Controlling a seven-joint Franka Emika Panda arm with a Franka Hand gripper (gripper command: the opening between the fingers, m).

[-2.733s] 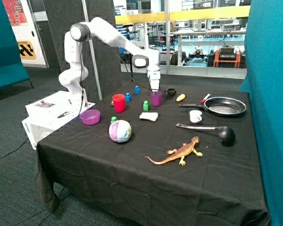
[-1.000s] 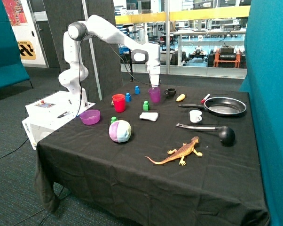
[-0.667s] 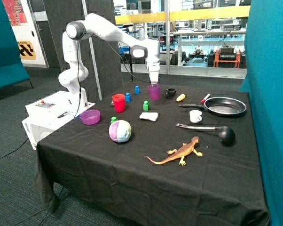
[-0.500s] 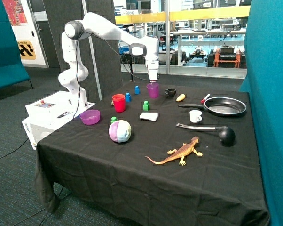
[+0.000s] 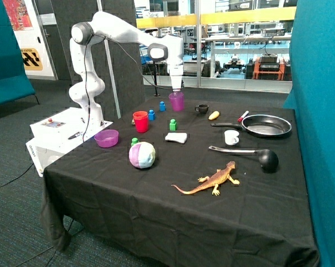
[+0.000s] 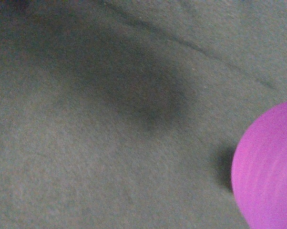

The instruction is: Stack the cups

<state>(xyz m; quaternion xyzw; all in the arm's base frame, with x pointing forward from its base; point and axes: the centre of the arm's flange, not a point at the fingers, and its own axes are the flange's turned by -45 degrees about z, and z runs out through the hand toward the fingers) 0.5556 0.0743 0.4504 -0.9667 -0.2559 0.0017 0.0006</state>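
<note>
My gripper (image 5: 177,92) is shut on the rim of a translucent purple cup (image 5: 176,102) and holds it in the air above the black cloth, over the spot between the blue blocks and the black mug. In the wrist view the cup (image 6: 270,167) shows at the edge of the picture with bare cloth below it. The red cup (image 5: 140,121) stands upright on the table, lower and nearer the purple bowl than the held cup. No separate magenta-pink cup shows.
A purple bowl (image 5: 106,138) and a pastel ball (image 5: 142,154) lie near the red cup. Blue blocks (image 5: 151,114), a green block (image 5: 172,124), a white piece (image 5: 177,137), a black mug (image 5: 201,108), white mug (image 5: 231,137), pan (image 5: 266,125), ladle (image 5: 267,158) and toy lizard (image 5: 211,180) are on the cloth.
The gripper has lifted the purple cup off the table and carried it up and sideways towards the red cup's side. Nothing else has moved.
</note>
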